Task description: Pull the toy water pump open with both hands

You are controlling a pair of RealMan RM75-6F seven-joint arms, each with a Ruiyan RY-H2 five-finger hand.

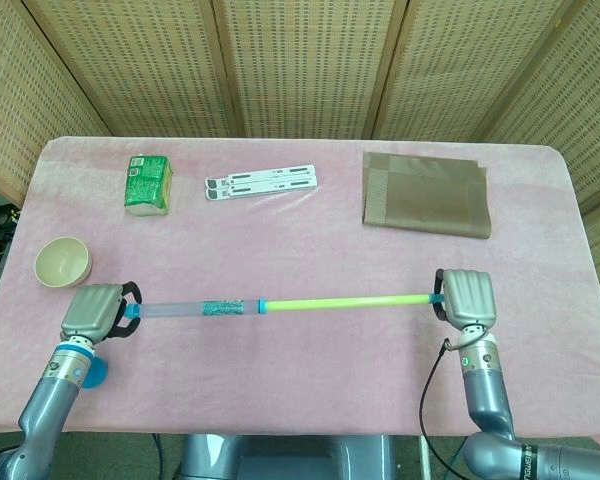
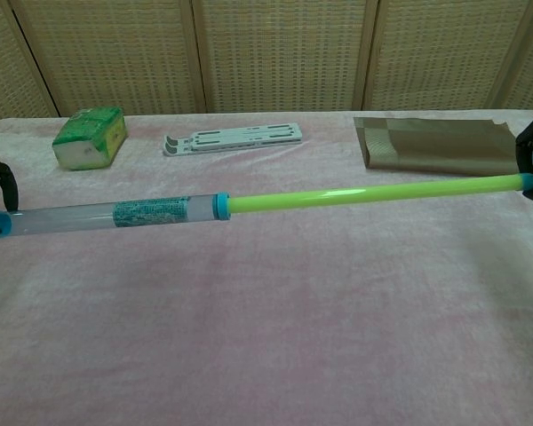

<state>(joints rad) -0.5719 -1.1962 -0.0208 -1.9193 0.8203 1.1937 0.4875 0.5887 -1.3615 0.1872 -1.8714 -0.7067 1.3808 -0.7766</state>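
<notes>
Pulling step looks done: toy water pump (image 1: 270, 303) stretched long above the pink tabletop (image 1: 310, 230), green plunger rod well out of the clear barrel. Left robot hand (image 1: 95, 311) grips the barrel end, right robot hand (image 1: 464, 298) grips the rod end. Next likely needs only setting down on the table.

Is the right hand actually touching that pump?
Touching. The head view shows the right hand wrapped round the end of the pump, no gap visible.
</notes>
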